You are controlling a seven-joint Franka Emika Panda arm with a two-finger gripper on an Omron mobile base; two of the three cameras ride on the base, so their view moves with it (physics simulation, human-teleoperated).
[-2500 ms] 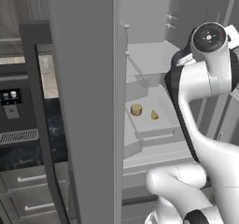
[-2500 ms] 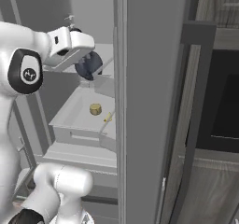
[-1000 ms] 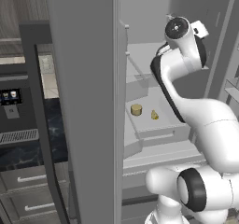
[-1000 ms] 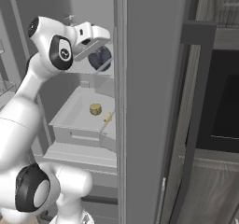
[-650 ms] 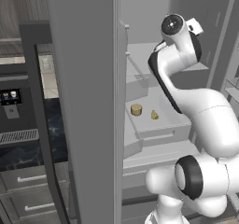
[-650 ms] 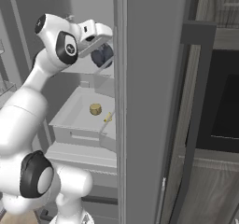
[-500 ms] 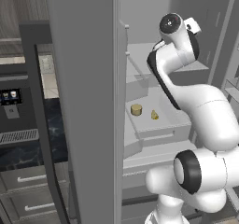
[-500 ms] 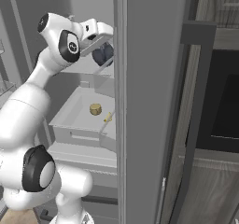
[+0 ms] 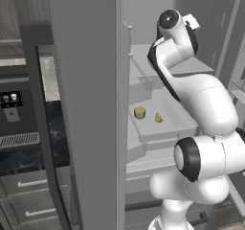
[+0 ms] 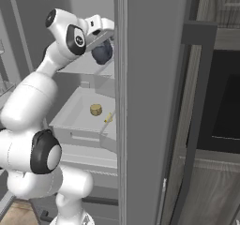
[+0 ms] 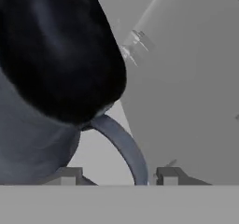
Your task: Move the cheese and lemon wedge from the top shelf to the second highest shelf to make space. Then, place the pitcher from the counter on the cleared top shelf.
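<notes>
The dark blue-grey pitcher [image 10: 102,53] hangs inside the open fridge, just above the top shelf [image 10: 82,70], with my gripper [image 10: 103,40] shut on its loop handle. In the hand view the pitcher's belly [image 11: 51,55] takes up the upper left. Its handle [image 11: 123,146] curves down between my fingertips [image 11: 67,175]. The cheese [image 9: 139,112] [image 10: 95,109] and the lemon wedge [image 9: 158,118] [image 10: 108,118] lie side by side on the second highest shelf [image 9: 179,119], below the top shelf [image 9: 194,67]. My arm hides the pitcher in the left base view.
The grey fridge door [image 9: 86,104] [image 10: 150,97] stands open beside the arm. The black counter [image 9: 24,155] with a coffee machine [image 9: 12,104] and grey drawers lies to the left. A dark wall oven [image 10: 222,102] is at the right. Door bins [image 9: 238,87] flank the arm.
The arm has reached up and deeper into the fridge, carrying the pitcher from in front of the shelves to just over the top shelf. Cheese and lemon wedge have stayed put.
</notes>
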